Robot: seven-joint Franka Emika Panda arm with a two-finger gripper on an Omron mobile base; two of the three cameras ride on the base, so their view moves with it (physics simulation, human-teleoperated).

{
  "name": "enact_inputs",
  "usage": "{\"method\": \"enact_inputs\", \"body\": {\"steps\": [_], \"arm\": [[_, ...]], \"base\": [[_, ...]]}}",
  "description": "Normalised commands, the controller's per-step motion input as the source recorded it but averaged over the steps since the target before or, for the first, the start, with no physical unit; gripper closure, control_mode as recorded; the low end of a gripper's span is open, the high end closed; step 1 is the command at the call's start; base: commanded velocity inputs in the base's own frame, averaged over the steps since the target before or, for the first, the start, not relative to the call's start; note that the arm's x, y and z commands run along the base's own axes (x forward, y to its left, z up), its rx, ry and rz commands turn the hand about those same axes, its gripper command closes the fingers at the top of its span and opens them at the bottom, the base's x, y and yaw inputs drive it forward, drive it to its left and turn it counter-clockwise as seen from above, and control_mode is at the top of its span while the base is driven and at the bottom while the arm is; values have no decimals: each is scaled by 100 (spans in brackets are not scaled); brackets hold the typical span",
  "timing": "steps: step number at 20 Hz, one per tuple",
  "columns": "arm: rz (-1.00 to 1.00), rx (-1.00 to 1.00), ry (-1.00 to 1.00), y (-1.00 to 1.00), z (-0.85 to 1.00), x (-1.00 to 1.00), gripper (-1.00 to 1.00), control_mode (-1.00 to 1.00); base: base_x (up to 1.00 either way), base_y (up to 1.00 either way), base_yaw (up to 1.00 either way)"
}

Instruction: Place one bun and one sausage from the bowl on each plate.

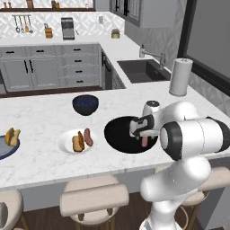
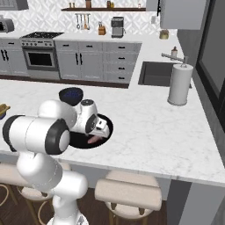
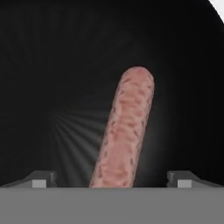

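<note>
We have the fingers [image 3: 112, 178] spread wide over the black bowl [image 1: 117, 134], gripping nothing, one tip each side of the sausage [image 3: 124, 131] lying on the bowl floor. The bowl sits near the front edge of the bench [image 1: 40, 121], toward its right half.

The white plate [image 1: 66, 146] just left of the bowl already carries a bun and a sausage. The blue-grey plate [image 1: 3, 150] at the far left, near the front edge, shows a bun [image 1: 12, 137]; we cannot tell whether a sausage lies there too. So we judge this sausage is meant for that plate.

Risks as we see them:
- The sausage is round and slick-looking, angled between the tips; an off-centre close could roll it aside or squirt it out.
- Descending too far would jam the tips on the bowl floor and may shove the bowl toward the front edge.
- The carry to the far-left plate passes over the white plate; a loose grip could drop the sausage there, or knock the items on it.
- The dark blue bowl [image 1: 85, 104] behind looks clear of the path.
</note>
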Motion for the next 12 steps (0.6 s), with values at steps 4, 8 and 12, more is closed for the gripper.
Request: {"method": "enact_inputs", "body": {"steps": [4,8,12], "arm": [[0,0,2,0,-28,9,-100,-100],[0,0,1,0,-23,1,100,-100],[0,0,0,0,-7,0,100,-100]], "base": [[0,0,0],[0,0,0],[0,0,0]]}}
